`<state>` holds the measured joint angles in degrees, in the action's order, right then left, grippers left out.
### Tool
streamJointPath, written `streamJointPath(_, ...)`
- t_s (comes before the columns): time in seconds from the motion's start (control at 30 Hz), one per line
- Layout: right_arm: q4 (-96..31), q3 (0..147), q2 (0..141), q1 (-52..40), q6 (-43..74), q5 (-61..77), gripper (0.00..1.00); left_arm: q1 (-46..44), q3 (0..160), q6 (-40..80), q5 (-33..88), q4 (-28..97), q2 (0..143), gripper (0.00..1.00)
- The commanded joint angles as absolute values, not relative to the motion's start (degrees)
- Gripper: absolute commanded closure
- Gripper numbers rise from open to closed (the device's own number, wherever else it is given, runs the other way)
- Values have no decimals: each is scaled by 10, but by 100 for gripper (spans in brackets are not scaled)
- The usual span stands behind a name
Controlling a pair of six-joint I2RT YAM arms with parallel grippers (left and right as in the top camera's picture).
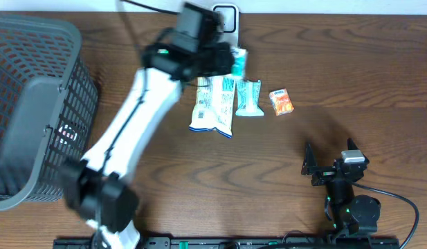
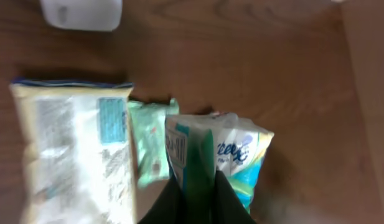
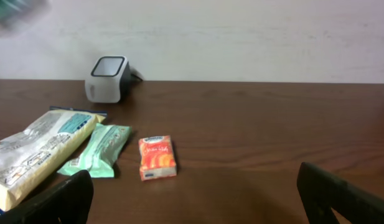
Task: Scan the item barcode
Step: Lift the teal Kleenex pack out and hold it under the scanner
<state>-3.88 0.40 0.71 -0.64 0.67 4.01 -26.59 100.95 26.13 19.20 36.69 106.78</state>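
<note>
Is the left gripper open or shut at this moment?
Shut. The left gripper holds the tissue pack: in the left wrist view its dark fingers press on both sides of it.

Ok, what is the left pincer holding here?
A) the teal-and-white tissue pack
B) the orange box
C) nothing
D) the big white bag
A: the left pincer is shut on the teal-and-white tissue pack in its wrist view; the orange box and big white bag lie on the table.
</note>
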Motion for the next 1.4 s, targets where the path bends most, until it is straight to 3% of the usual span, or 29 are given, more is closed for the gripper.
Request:
streamJointPath(0.0, -41, 4, 4, -4, 12, 36, 1, -289, 1015, 355, 143, 314, 1117, 93)
streamJointPath(0.37, -41, 3, 4, -4, 12, 36, 1, -338, 1015, 403, 135, 91, 1267, 93)
streamJointPath(0.5, -41, 3, 4, -4, 12, 36, 1, -342, 1015, 433, 98, 74, 1293, 92)
streamJointPath(0.67, -41, 3, 4, -4, 12, 36, 1, -342, 1015, 434, 74, 70, 1309, 83)
streamJointPath(0.83, -41, 3, 4, -4, 12, 36, 1, -344, 1015, 434, 70, 69, 1316, 83)
streamJointPath(0.97, -41, 3, 4, -4, 12, 36, 1, -349, 1015, 434, 70, 63, 1327, 75)
streamJointPath(1.1, -41, 3, 4, -4, 12, 36, 1, -354, 1015, 434, 63, 58, 1330, 57)
streamJointPath(1.23, -41, 3, 4, -4, 12, 36, 1, -354, 1015, 434, 64, 55, 1330, 50)
streamJointPath(1.37, -41, 3, 4, -4, 12, 36, 1, -353, 1015, 434, 86, 53, 1326, 50)
